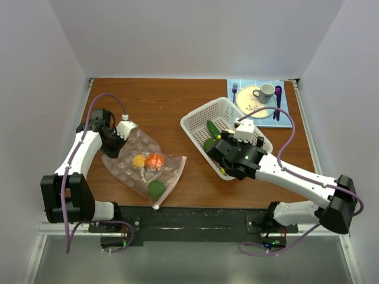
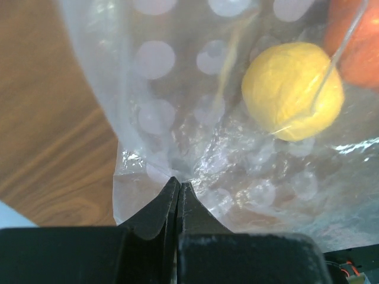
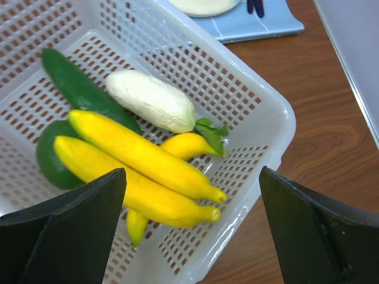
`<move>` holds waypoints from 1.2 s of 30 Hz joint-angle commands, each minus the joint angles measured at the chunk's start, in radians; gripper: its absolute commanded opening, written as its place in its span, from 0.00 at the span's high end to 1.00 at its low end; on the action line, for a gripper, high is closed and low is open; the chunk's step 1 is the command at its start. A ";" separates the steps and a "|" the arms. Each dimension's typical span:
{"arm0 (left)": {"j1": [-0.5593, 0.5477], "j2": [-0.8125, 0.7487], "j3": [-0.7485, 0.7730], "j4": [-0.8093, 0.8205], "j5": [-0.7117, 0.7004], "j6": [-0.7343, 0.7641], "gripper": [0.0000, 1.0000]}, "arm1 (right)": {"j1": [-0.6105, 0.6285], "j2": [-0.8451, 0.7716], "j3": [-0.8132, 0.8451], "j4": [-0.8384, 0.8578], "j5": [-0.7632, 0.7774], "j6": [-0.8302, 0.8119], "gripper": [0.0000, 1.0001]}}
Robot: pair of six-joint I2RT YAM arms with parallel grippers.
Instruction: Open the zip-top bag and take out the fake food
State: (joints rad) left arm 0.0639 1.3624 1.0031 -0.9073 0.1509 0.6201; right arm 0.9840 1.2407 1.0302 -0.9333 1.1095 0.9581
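Note:
The clear zip-top bag (image 1: 142, 168) lies on the left of the wooden table. My left gripper (image 1: 116, 145) is shut on the bag's crinkled edge (image 2: 177, 168). Three pieces of fake food show inside it: a yellow one (image 2: 292, 90), an orange one (image 2: 355, 41) and a green lime (image 1: 156, 189). My right gripper (image 3: 192, 177) hangs open over the near corner of the white basket (image 3: 269, 118), with nothing between its fingers. Under it in the basket lie yellow bananas (image 3: 136, 157), a white piece (image 3: 151, 100), a dark cucumber (image 3: 77, 89) and a lime (image 3: 50, 163).
A cream plate (image 1: 250, 100) with a grey mug (image 1: 264, 92) and cutlery sits on a blue mat at the back right corner. White walls close in the table on three sides.

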 commanded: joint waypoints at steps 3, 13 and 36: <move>-0.003 0.026 -0.095 0.102 -0.062 -0.022 1.00 | 0.250 -0.052 0.025 0.215 0.026 -0.284 0.01; -0.003 0.081 -0.089 0.139 -0.097 -0.031 0.82 | 0.409 0.074 -0.165 0.657 -0.221 -0.462 0.22; -0.021 0.075 -0.196 0.185 -0.111 -0.054 1.00 | 0.412 0.554 -0.001 1.116 -0.664 -0.737 0.17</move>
State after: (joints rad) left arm 0.0509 1.4490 0.8326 -0.7528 0.0566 0.5785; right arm 1.3876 1.8069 1.0042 0.0830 0.5636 0.2569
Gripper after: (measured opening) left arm 0.018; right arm 0.789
